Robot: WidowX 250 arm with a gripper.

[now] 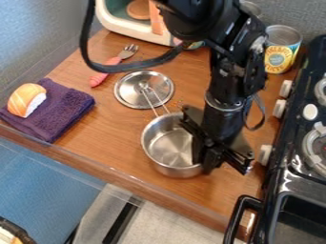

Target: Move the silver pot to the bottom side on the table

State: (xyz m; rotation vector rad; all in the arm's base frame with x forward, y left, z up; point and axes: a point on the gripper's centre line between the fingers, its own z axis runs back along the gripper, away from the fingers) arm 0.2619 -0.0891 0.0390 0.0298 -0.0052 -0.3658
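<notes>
silver pot (167, 147) on table (121, 138), gripper (207, 164) at its rim

This looks like a toy kitchen setup: a wooden counter (111, 131) bears a silver pot (167, 143) and play sushi (26, 100), beside a black stove (291, 138).

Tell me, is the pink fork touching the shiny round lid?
Apart. The camera view shows a strip of bare wooden table between the fork and the lid.
</notes>
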